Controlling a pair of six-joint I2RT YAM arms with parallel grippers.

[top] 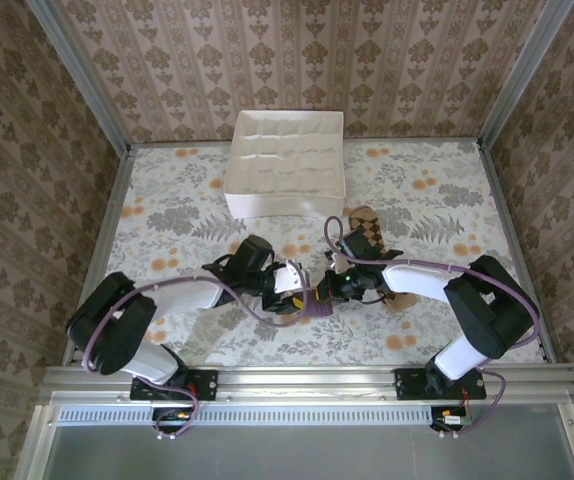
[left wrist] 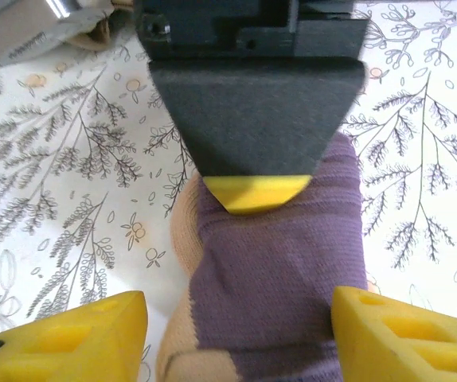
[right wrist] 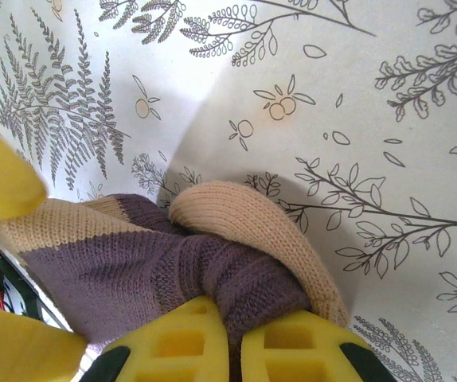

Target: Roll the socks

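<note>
The dark purple sock (top: 319,308) with its tan cuff (right wrist: 252,223) lies bunched on the flowered table between both arms. My right gripper (right wrist: 235,344) is shut, pinching a fold of purple fabric (right wrist: 244,286) between its yellow fingertips. My left gripper (left wrist: 236,334) stands open, one yellow finger (left wrist: 77,334) on each side of the sock (left wrist: 276,270) and not pressing it. In the top view the left gripper (top: 300,296) and the right gripper (top: 329,290) meet over the sock. The brown-and-tan checked sock (top: 365,230) lies flat behind the right arm, partly hidden by it.
A white open box (top: 285,160) with a divider grid stands at the back middle of the table. Metal rails (top: 307,378) run along the table's near edge, and wallpapered walls close in the sides and the back.
</note>
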